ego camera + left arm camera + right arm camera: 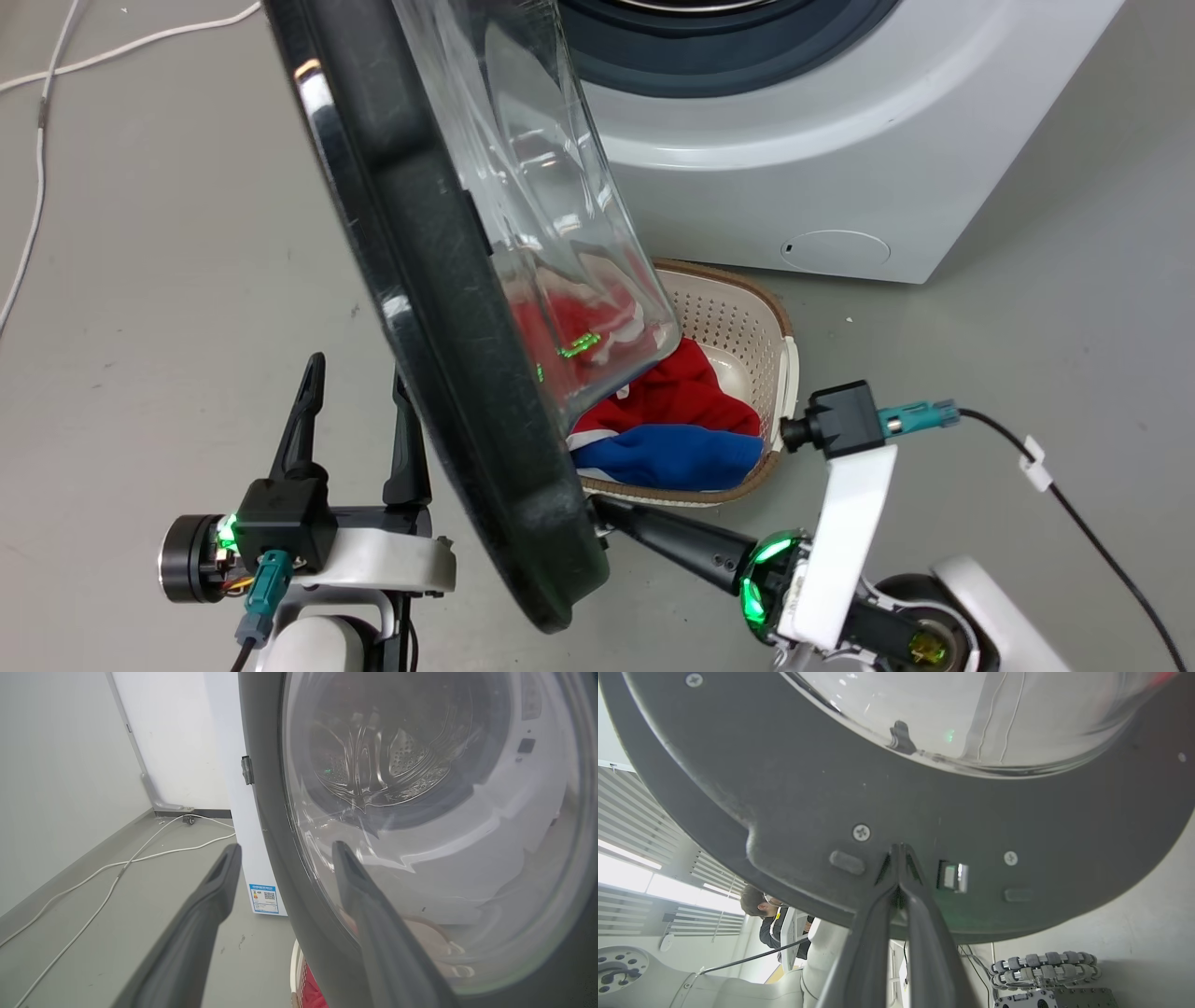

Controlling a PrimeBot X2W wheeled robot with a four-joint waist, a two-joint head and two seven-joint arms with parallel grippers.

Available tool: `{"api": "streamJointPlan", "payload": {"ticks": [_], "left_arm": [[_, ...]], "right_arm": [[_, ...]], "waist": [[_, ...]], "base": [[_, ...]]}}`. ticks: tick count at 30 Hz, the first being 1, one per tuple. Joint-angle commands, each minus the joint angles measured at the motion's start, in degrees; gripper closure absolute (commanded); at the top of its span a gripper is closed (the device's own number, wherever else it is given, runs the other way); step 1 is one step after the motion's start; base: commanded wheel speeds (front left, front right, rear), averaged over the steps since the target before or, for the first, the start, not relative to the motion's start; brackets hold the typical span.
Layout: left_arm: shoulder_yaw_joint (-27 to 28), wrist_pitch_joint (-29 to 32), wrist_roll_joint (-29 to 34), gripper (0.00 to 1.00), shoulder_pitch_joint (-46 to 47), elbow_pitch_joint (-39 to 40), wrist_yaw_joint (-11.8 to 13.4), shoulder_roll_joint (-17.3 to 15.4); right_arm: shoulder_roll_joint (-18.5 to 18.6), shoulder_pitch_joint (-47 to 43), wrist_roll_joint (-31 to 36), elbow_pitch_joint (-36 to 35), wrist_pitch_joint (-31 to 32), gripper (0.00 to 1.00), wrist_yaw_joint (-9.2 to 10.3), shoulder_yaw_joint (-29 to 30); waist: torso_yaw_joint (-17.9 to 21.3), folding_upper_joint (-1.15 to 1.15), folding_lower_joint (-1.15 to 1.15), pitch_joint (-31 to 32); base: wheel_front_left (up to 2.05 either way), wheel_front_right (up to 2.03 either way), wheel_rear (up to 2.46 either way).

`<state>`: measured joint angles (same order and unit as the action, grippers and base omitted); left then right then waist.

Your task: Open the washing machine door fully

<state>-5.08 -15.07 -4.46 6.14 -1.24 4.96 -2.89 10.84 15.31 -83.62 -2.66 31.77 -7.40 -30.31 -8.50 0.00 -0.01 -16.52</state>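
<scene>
Head view: basket [733, 322] beneath washing machine door [439, 280]; left end effector [358, 369] wide, right end effector [896, 849] closed.

We are seeing white forearms [322, 649] tipped with long, dark, tapering fingers [303, 411]; black wrist cameras [845, 420] are carrying teal plugs [920, 413], a black cable [1089, 536] is wearing a white clip [1034, 464], and green lights [758, 583] are glowing.

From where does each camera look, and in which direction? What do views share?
Head view: above, facing down at washing machine door, basket, floor; left gripper and right gripper show.
Left wrist view: beside the door's outer face, facing its glass; own open fingers show.
Right wrist view: close under the door's inner rim; own shut fingers at it.
All three share the door.
</scene>
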Motion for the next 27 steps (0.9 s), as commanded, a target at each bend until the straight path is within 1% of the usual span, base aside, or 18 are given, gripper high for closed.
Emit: {"api": "streamJointPlan", "payload": {"ticks": [1, 9, 13, 14, 15, 16, 17, 22, 24, 27], "left_arm": [[0.12, -0.16, -0.03, 0.0, -0.53, 0.15, 0.08, 0.02], [0.6, -0.16, -0.05, 0.0, -1.22, -0.18, -0.03, 0.01], [0.85, -0.16, 0.15, 0.0, -1.86, -0.47, -0.18, 0.01], [0.9, -0.16, 0.19, 0.0, -2.13, -0.56, -0.19, 0.01], [0.94, -0.16, 0.22, 0.0, -2.36, -0.61, -0.22, 0.01], [1.01, -0.16, 0.28, 0.0, -2.56, -0.68, -0.25, 0.01], [1.06, -0.16, 0.33, 0.0, -2.71, -0.69, -0.23, 0.01], [1.86, -0.16, 0.9, 0.0, -4.18, -0.65, -0.63, 0.02], [2.1, -0.16, 1.18, 0.0, -4.83, -0.44, -0.75, 0.01], [2.42, -0.16, 1.4, 0.0, -5.77, -0.24, -0.91, 0.01]], "right_arm": [[-0.78, 0.75, 0.12, 0.79, -0.43, 1.0, -0.17, -1.44], [-0.99, 0.31, -0.55, 2.27, -1.98, 1.0, -0.17, -4.19], [-0.41, -0.32, -0.18, 1.97, -5.23, 1.0, -0.17, -3.6], [-0.17, -0.65, 0.05, 1.84, -6.39, 0.97, -0.17, -3.14], [0.07, -0.98, 0.21, 1.63, -7.56, 0.53, -0.17, -2.74], [0.3, -1.3, 0.36, 1.22, -8.88, 0.05, -0.17, -2.23], [0.53, -1.6, 0.44, 0.76, -10.31, 0.0, -0.17, -1.6], [2.46, -3.3, 2.6, -2.06, -19.27, 0.0, -0.17, 2.76], [3.63, -3.59, 5.53, -2.88, -24.36, 0.0, -0.17, 4.67], [5.23, -4.22, 11.89, -1.95, -33.23, 0.0, -0.17, 7.21]], "waist": [[-0.2, 0.0, 0.01, 0.21], [-0.33, 0.0, 0.01, 1.21], [-0.03, 0.0, 0.01, 2.53], [0.09, 0.0, 0.01, 2.97], [0.2, 0.0, 0.01, 3.4], [0.33, 0.0, 0.01, 3.94], [0.45, 0.0, 0.01, 4.38], [1.33, 0.0, 0.01, 6.71], [1.71, 0.0, 0.01, 7.47], [2.32, 0.0, 0.01, 8.56]], "base": [[0.0, 0.0, 0.0], [0.0, 0.0, 0.0], [0.0, 0.0, 0.0], [0.0, 0.0, 0.0], [0.0, 0.0, 0.0], [0.0, 0.0, 0.0], [0.0, 0.0, 0.0], [0.0, 0.0, 0.0], [0.0, 0.0, 0.0], [0.0, 0.0, 0.0]]}}
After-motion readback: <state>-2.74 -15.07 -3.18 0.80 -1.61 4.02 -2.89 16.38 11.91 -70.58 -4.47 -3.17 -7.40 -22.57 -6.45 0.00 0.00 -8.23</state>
